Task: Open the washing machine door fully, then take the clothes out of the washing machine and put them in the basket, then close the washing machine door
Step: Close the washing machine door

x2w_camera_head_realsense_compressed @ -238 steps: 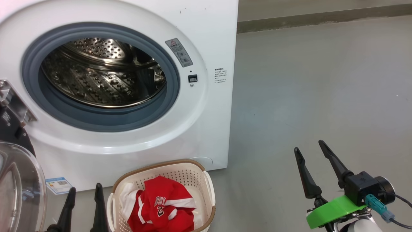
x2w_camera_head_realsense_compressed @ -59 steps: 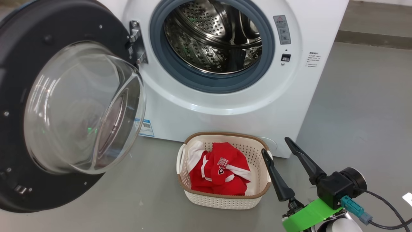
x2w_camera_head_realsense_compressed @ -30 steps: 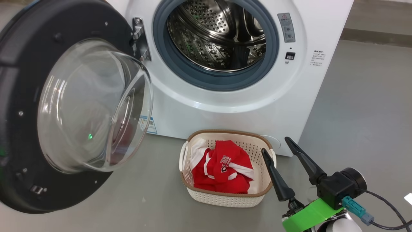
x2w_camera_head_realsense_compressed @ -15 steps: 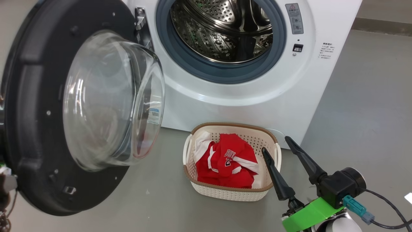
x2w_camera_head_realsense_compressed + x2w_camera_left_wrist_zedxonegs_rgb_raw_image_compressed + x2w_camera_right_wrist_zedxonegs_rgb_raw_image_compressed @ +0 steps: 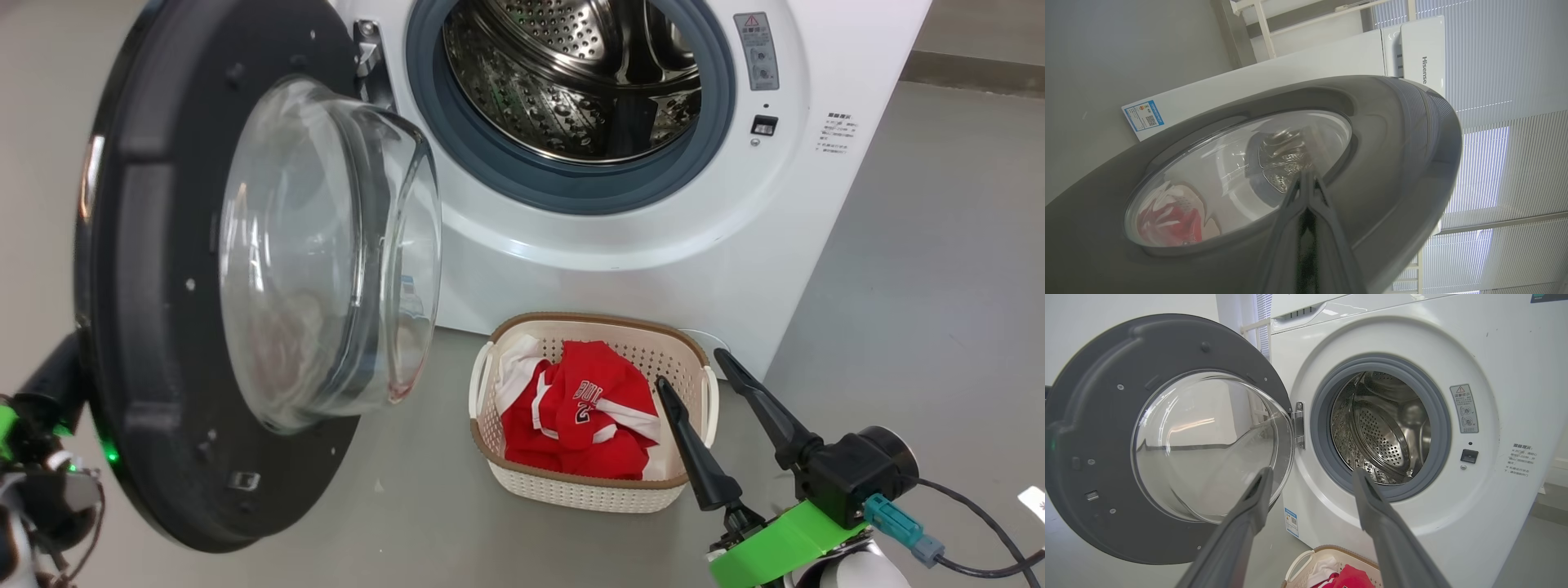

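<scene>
Now the left gripper (image 5: 1307, 183), fingers together and empty, pushes the washing machine door (image 5: 139, 343) toward closed from behind, lower left; the right gripper (image 5: 687, 367) gapes, empty.

Washing machine (image 5: 653, 245) stood on the floor (image 5: 914, 269), at the far side of the head view. Washing machine door (image 5: 155, 343) hung off the machine's left side, standing out at an angle before and left of the opening. Basket (image 5: 588, 490) sat on the floor just before the machine, below the opening; clothes (image 5: 584, 416) lay in it. Right gripper (image 5: 689, 367) was at the basket's right edge. Left gripper (image 5: 1306, 175) lay behind the door, against its outer face, seemingly touching.
</scene>
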